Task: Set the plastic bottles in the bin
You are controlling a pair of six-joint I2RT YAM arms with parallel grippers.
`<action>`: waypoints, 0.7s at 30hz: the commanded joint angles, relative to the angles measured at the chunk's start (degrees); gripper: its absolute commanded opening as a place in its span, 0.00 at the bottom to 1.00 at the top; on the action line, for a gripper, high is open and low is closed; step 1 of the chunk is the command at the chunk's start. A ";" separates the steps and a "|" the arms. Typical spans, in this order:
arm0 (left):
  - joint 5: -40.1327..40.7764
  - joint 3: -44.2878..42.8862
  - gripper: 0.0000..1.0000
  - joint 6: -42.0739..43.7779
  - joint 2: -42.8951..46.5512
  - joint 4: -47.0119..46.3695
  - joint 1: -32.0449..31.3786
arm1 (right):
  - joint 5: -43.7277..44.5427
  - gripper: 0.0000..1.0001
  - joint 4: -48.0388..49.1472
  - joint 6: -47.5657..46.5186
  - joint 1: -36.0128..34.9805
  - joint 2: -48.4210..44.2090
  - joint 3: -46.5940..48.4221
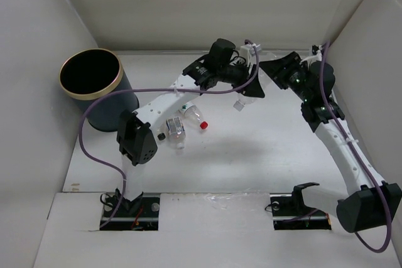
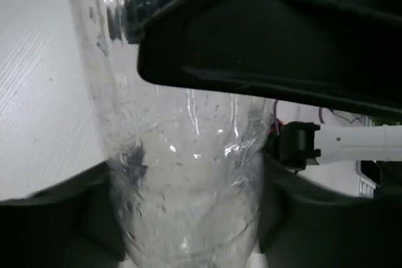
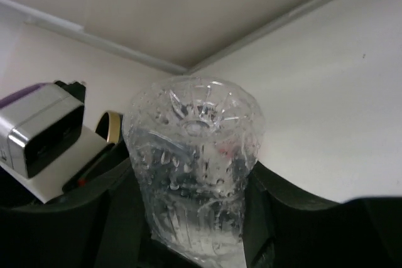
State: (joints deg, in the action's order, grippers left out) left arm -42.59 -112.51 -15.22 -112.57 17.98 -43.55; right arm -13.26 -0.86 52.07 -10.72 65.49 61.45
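Both claws were pinching the same clear bottle (image 3: 195,155) towards the back of the table (image 1: 264,155): left gripper (image 2: 188,230) round its body, right gripper (image 3: 191,218) nearer the base. Looked like a handover to me, since the bin (image 1: 113,114) sat far left, well apart. Three more bottles (image 1: 176,131) lay left of the middle. Couldn't read any label.

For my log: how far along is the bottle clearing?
Nothing visibly done: the navy gold-rimmed bin shows only black inside. In hand: left gripper and right gripper both clamp one clear plastic bottle. Left: at least a red-capped bottle and a labelled bottle.
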 commanded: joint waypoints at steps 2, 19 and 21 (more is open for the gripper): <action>3.99 -6.66 0.08 -0.25 0.60 0.04 -0.92 | -0.90 0.12 5.26 1.36 -0.09 -0.72 3.15; 42.19 -8.53 0.00 -10.52 20.28 9.44 43.94 | 0.42 1.00 2.71 -8.47 0.36 0.68 -6.16; 43.55 -5.63 0.00 -12.10 23.08 9.44 48.71 | 0.95 1.00 2.71 -9.27 -0.70 2.17 -6.17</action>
State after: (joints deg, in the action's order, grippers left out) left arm -5.85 -119.98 -24.97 -98.26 27.38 3.49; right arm -12.67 0.97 46.00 -9.91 66.50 55.31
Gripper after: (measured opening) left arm 0.491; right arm 0.999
